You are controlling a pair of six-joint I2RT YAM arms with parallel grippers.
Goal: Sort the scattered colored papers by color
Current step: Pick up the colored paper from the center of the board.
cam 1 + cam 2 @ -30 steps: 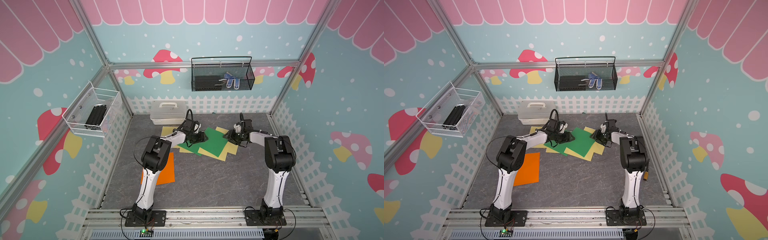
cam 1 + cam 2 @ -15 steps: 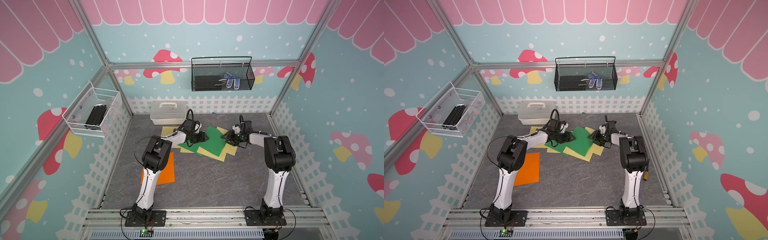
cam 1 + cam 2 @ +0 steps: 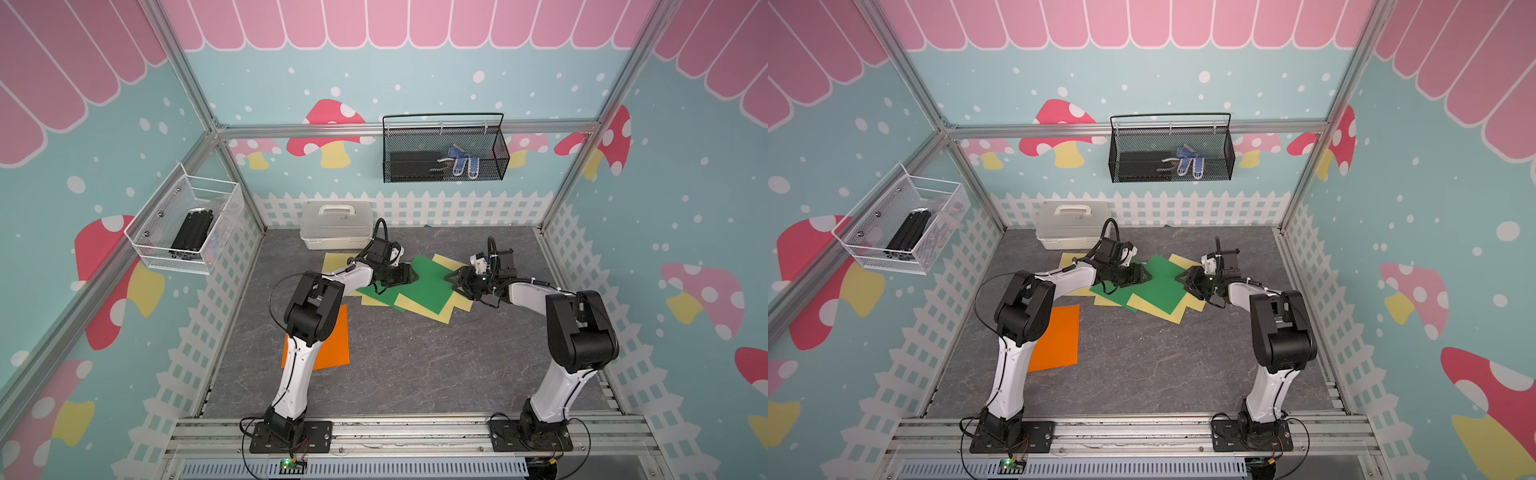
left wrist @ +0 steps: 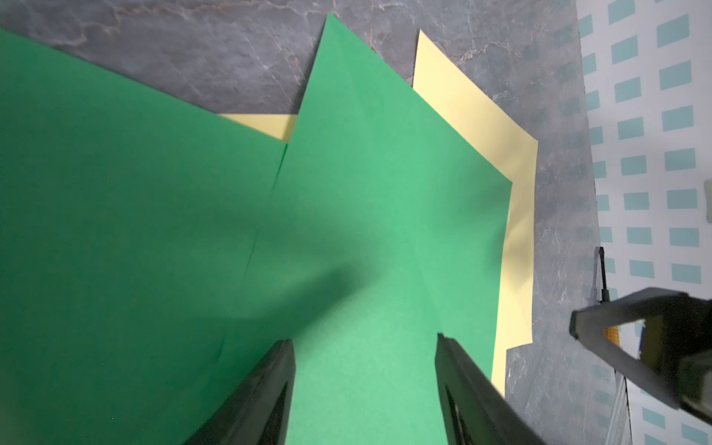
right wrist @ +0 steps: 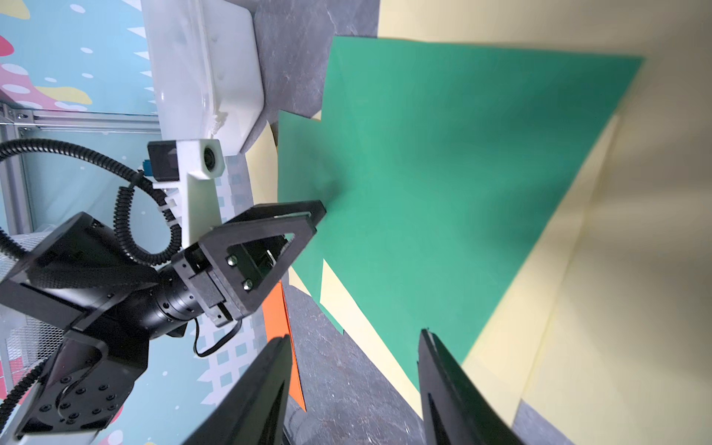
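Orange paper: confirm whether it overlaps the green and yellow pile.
No, the orange paper lies by itself on the table, apart from the pile.

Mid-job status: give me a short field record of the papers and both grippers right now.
orange paper: alone, apart from the pile
green papers: two, overlapping, topmost in the pile
yellow papers: mixed under the green, corners showing
left gripper: open, above top green sheet
right gripper: open, at the pile's edge
white box: closed, by back wall
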